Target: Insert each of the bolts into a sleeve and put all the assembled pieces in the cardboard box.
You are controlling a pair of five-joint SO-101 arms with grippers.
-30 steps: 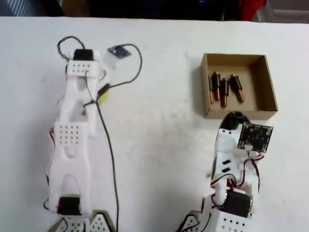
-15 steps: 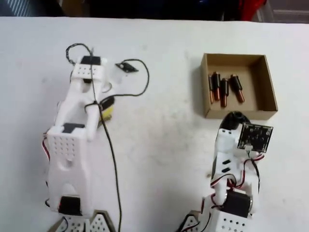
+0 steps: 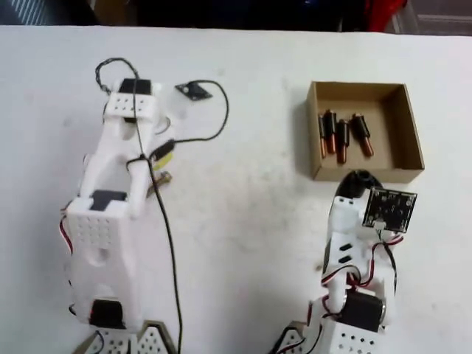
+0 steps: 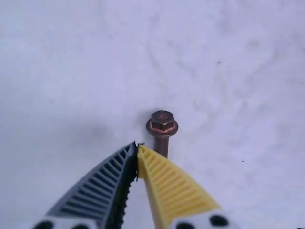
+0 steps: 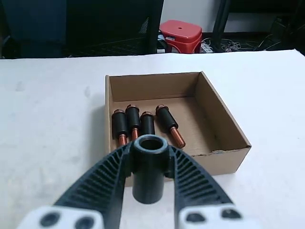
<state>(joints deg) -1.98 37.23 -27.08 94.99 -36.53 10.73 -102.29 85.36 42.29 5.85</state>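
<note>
On the left side of the white counter (image 3: 243, 221), the left claw (image 4: 137, 149) is closed. Its grey finger (image 4: 102, 183) and yellow finger (image 4: 171, 188) meet at the tips with nothing between them. Just past those tips, on the yellow finger's side, lies a copper-coloured bolt (image 4: 162, 126). Its flanged hex head faces the wrist camera and its shank runs back behind the yellow finger's tip. Whether the finger touches the shank cannot be told. In the high view the bolt rests on the counter right beside the left arm. A black cable (image 3: 173, 251) trails along that arm and loops out beyond the claw.

Well apart to the right, the right claw (image 5: 150, 153) grips a dark sleeve (image 5: 148, 183) between its two black fingers. The sleeve stands upright in the grip with its open bore facing up. Just ahead of this claw sits the cardboard box (image 5: 224, 160), open at the top, its near wall close in front of the fingertips. Inside the box, toward the side nearer the left claw, four assembled pieces (image 5: 147, 123) lie side by side. Each is a dark sleeve with a copper bolt through it. Their heads point away from the right claw and their bare shank ends point toward it. The piece farthest from the left claw lies slanted, and the other three are nearly parallel.
</note>
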